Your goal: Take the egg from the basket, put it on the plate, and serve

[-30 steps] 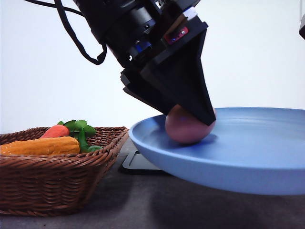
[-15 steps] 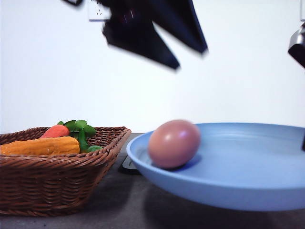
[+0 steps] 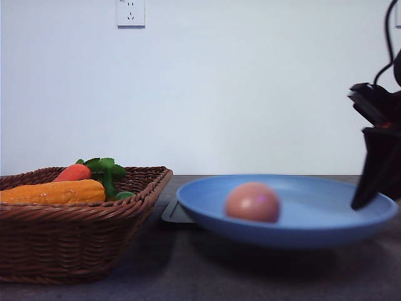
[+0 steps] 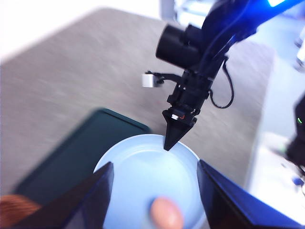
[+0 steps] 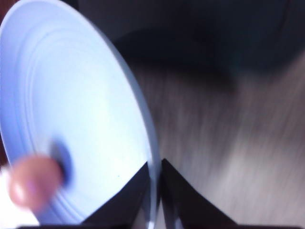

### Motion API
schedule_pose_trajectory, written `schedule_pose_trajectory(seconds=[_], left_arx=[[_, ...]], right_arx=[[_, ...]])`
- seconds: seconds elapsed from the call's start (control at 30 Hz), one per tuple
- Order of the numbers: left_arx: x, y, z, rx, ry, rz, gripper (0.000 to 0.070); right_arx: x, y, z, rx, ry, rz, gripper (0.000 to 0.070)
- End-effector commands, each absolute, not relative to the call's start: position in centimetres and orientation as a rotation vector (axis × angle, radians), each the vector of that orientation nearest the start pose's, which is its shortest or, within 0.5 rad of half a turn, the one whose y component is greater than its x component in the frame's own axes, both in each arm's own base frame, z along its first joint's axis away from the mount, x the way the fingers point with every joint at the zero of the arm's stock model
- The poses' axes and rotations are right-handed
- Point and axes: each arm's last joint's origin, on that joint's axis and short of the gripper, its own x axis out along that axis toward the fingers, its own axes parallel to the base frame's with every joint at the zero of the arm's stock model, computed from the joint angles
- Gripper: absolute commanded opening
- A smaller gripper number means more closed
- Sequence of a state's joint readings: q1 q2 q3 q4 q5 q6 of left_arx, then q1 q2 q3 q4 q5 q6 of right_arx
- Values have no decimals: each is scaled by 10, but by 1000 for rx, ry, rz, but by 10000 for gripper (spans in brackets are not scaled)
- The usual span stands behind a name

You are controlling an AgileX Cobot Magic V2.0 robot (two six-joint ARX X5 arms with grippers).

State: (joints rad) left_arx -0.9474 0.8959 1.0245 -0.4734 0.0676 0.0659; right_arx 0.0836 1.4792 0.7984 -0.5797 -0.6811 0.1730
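Note:
The brown-tan egg lies free in the light blue plate, left of its middle. My right gripper is shut on the plate's right rim, its fingers pinching the edge between them. From high above, my left gripper stands open over the plate and the egg, holding nothing. The right gripper meets the far rim there. The wicker basket sits at the left, apart from the plate.
An orange corn cob and a carrot with green leaves lie in the basket. A flat black tray lies on the table behind the plate's left side, also seen beside the plate as the tray. The table is grey.
My left gripper let go of the egg and rose out of the front view. The egg rolled toward the plate's middle. The plate sank and shifted left, with the right gripper now at its rim.

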Motion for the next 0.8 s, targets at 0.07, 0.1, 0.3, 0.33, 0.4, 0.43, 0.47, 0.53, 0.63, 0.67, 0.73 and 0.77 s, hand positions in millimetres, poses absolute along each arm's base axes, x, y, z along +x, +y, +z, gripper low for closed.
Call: schedule_pose_trajectory(seconds=[0.07, 0.1, 0.3, 0.33, 0.4, 0.43, 0.47, 0.53, 0.63, 0.67, 0.73, 0.77], left_arx=[[95, -136, 379, 198, 250, -972, 359], [93, -132, 380, 196, 245, -961, 359], [84, -117, 384, 189, 230, -918, 359], [83, -116, 384, 188, 231, -914, 359], [82, -114, 384, 183, 234, -899, 359], [82, -113, 384, 181, 236, -893, 359], [82, -113, 384, 182, 236, -892, 359], [82, -112, 384, 182, 238, -892, 359], [82, -112, 384, 180, 240, -892, 359], [82, -113, 384, 181, 241, -892, 359], [82, -113, 384, 180, 241, -892, 359], [82, -113, 384, 180, 241, -892, 359]], right_arx=[[279, 38, 180, 537, 1260, 552, 0], [286, 37, 181, 535, 1256, 545, 0], [324, 38, 178, 536, 1253, 530, 0], [330, 38, 176, 537, 1255, 525, 0], [341, 39, 173, 542, 1259, 520, 0], [347, 39, 172, 543, 1259, 518, 0], [351, 39, 170, 543, 1261, 514, 0], [359, 39, 168, 539, 1262, 502, 0], [365, 39, 165, 543, 1265, 490, 0], [366, 38, 165, 546, 1265, 487, 0], [368, 37, 164, 547, 1266, 478, 0], [368, 37, 164, 544, 1266, 474, 0]])
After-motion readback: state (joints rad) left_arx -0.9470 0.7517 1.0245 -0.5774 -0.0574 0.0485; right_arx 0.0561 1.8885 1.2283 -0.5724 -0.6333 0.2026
